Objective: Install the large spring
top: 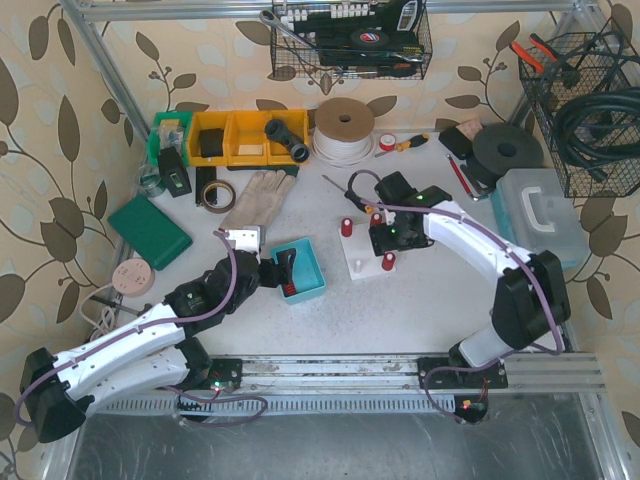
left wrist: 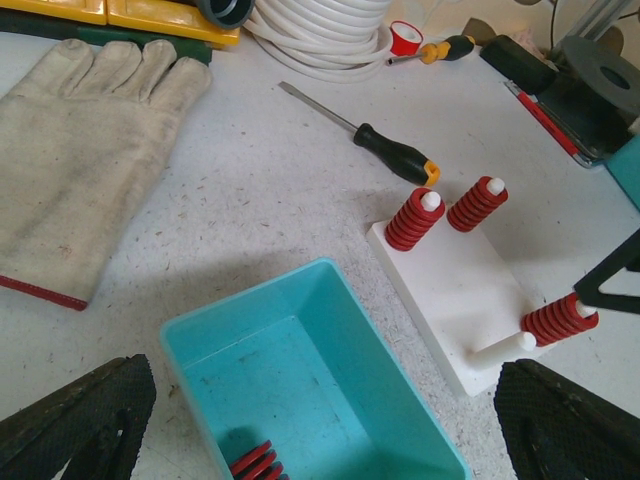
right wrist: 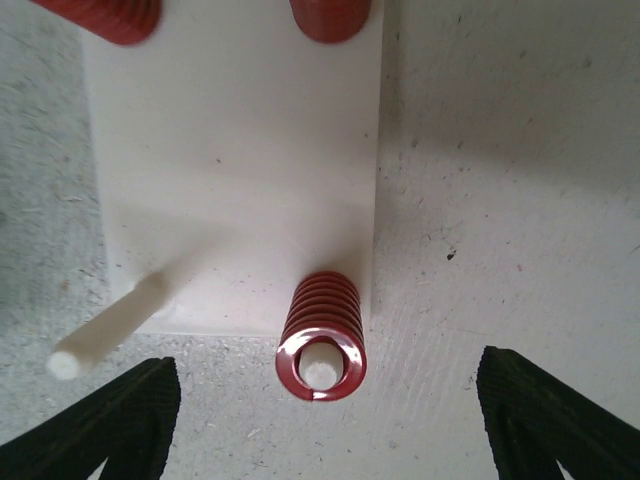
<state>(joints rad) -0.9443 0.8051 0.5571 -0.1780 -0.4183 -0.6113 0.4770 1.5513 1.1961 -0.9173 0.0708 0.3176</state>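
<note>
Large spring (right wrist: 320, 345): red, glossy, smooth coils, painted-metal look. Base plate (right wrist: 240, 150): white plastic, matt, smooth. Bare peg (right wrist: 110, 335): same white plastic. Bin (left wrist: 245, 298): teal plastic, slight sheen. Glove (left wrist: 80, 160): coarse off-white cloth. Table (left wrist: 250, 190): white, speckled, gritty. Left gripper (left wrist: 322, 410) pads (left wrist: 85, 410): black, matt, textured.

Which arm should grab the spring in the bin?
Left. The left pincer hangs open over the teal plastic bin holding the red coil spring; the right pincer is over the white peg board.

A tray (left wrist: 250, 312) sits left of the board (left wrist: 450, 290), with one spring (left wrist: 255, 463) lying in its near end. Three springs (left wrist: 414, 220) stand on the board's pegs (left wrist: 430, 200). The fourth peg (left wrist: 500, 347) is bare. A glove (left wrist: 80, 150) lies behind the tray, and a screwdriver (left wrist: 370, 140) lies behind the board.
</note>
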